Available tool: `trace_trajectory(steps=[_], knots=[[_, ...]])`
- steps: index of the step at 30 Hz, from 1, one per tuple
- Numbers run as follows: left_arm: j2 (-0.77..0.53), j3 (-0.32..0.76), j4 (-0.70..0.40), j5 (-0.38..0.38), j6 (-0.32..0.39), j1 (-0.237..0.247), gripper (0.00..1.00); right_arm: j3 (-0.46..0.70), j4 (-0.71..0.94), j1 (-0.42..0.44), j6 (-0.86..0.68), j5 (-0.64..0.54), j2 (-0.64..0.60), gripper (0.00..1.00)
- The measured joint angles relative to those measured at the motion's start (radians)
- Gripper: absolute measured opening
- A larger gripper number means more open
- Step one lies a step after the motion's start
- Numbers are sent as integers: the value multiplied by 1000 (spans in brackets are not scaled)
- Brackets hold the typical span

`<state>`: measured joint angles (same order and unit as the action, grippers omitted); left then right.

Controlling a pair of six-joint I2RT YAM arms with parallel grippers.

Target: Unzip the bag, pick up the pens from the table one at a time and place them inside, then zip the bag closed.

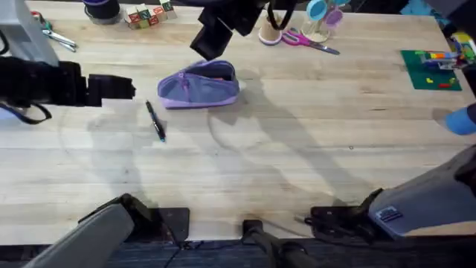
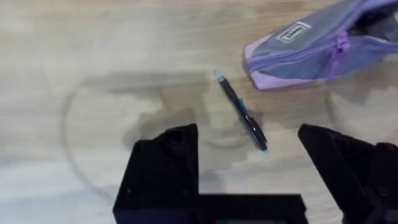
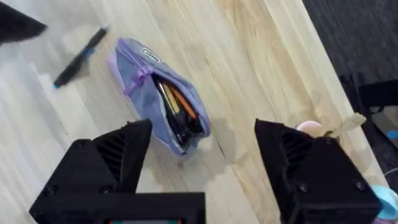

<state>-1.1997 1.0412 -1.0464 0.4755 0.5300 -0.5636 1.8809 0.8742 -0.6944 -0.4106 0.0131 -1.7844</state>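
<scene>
- The bag (image 1: 199, 85) is lying on the table (image 1: 297, 149), far side, left of centre; the zip is already sitting open at one end, w/ pens showing inside in the right wrist view (image 3: 163, 112).
- So the unzip step looks done; judging by this, the pen-loading step is in hand.
- One pen (image 1: 155, 120) is lying loose on the table, just beside the bag on its near-left side, apart from it, not touching. It's dark w/ a blue tip; also seen in the left wrist view (image 2: 242, 112).
- The left gripper (image 2: 249, 168) is hanging over the table w/ fingers spread wide, holding nothing; the pen is sitting just ahead of the gap between its fingers.
- The right gripper (image 3: 202, 162) is hovering above the bag's open end, fingers wide too, nothing in them.
- Next move, prob.: the left arm needs lowering over the pen, w/ jaws straddling the barrel crosswise, then closing.
- The pen is thin & lying flat, so fingertips need to be getting right down to the wood.
- After that: carrying it to the open mouth, tip first. The right gripper might be needed to steady the bag's mouth.
- Zipping shut is not yet due.
</scene>
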Motion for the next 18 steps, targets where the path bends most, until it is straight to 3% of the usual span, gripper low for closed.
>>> trace_trajectory(steps=[4,8,14,18], knots=[[32,0,-37,-61,-170,0,995,0,10,11,19,-17,0,996],[36,0,-70,-76,-286,0,994,0,21,32,28,-23,0,996],[36,0,-80,-61,-428,0,995,0,21,61,37,-25,0,996],[36,0,-68,-57,-486,0,995,0,21,82,38,-25,0,996]])
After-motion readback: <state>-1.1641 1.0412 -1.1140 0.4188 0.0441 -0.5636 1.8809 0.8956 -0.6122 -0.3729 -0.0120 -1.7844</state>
